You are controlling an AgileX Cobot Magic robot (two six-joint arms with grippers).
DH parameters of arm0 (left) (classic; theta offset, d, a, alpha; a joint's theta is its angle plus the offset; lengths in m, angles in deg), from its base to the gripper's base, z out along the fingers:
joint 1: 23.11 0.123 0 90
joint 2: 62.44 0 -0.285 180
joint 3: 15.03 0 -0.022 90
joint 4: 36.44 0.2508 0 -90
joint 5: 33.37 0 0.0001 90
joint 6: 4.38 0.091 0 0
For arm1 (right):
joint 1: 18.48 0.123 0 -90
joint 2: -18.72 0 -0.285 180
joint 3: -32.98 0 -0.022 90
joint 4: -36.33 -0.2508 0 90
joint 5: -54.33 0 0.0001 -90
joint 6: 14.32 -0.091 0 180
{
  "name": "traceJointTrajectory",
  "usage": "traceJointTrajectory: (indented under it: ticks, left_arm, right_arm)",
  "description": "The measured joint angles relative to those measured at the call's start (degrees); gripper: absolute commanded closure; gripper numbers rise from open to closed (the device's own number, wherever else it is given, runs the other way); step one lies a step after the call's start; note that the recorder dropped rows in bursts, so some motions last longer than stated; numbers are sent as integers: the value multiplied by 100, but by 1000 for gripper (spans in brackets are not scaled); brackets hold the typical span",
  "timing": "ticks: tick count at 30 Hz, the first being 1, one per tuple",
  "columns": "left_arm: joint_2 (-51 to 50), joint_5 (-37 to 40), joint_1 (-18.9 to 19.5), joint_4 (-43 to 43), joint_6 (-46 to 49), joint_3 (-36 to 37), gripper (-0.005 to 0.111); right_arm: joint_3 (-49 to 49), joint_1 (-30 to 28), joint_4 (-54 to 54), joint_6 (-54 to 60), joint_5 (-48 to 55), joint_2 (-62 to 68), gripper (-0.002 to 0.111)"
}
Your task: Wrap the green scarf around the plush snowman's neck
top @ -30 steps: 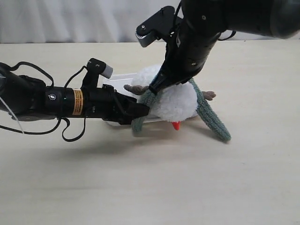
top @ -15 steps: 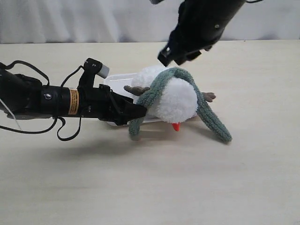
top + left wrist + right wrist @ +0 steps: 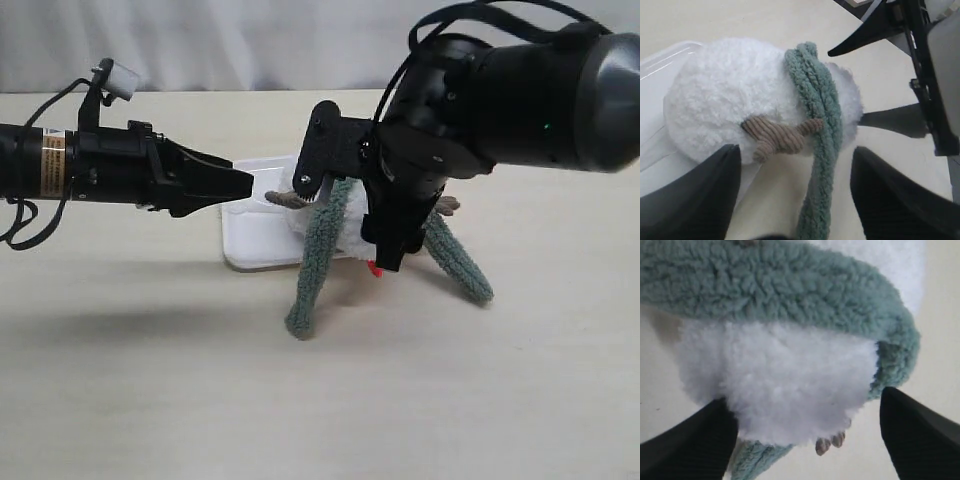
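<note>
- While the pale wooden worktop (image 3: 150, 400) carries everything, my two black arms hang over it. The left arm (image 3: 90, 170) reaches in level from the side, and the right arm (image 3: 520, 100) bends down over the toy.
- A shallow clear plastic tray (image 3: 250, 245) lies on the worktop, with the small fluffy white plush snowman (image 3: 725, 100) on its side partly in it.
- The long fuzzy grey-green knit scarf (image 3: 815, 95) lies across the crease between the head ball and the body ball, so it already sits at the neck.
- Both scarf tails hang loose to the worktop, one in front and one beyond my right arm.
- I judge the draping done and the wrap unfinished: the ends are not crossed, and I cannot tell whether the scarf passes underneath.
- My right jaws stand wide and released, with the white fluff and the scarf band in the gap ahead; whether they touch, I cannot tell.
- My left jaws are also released and empty, just short of the brown twig arm (image 3: 777, 137) and the scarf.
</note>
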Motion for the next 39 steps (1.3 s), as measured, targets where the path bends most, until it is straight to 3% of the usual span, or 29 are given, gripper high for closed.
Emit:
traceJointTrajectory:
  ticks: [8, 12, 17, 22, 25, 27, 30, 33, 39]
  left_arm:
    - [0, 0, 212, 54, 0, 0, 47]
    - [0, 0, 283, 54, 0, 0, 47]
    - [0, 0, 283, 76, 0, 0, 47]
    - [0, 432, 283, 84, 119, 0, 48]
    - [-57, 1598, 250, -413, 409, 0, 48]
    - [-170, 2008, 250, -660, 715, 0, 47]
    - [-365, 1837, 206, -749, 1449, 0, 47]
    - [-499, 1441, 13, -763, 2525, 0, 50]
    - [-843, 1582, -537, -2490, 4675, 0, 82]
  right_arm:
    - [168, 9, 1290, -1306, -474, 248, 72]
    - [459, -16, 1595, -1705, -850, 248, 83]
    - [630, -265, 1687, -2056, -1809, 329, 86]
    - [1147, -704, 1618, -2855, -1666, 718, 86]
    - [1459, -910, 690, -2812, -1495, 689, 85]
    - [1637, -1015, -390, -2057, -1279, 545, 83]
    - [1973, -1270, -2274, -457, -436, 337, 74]
    - [2248, -1651, -3606, 345, 483, 290, 70]
    - [2031, -1705, -4396, 1415, 1991, 290, 80]
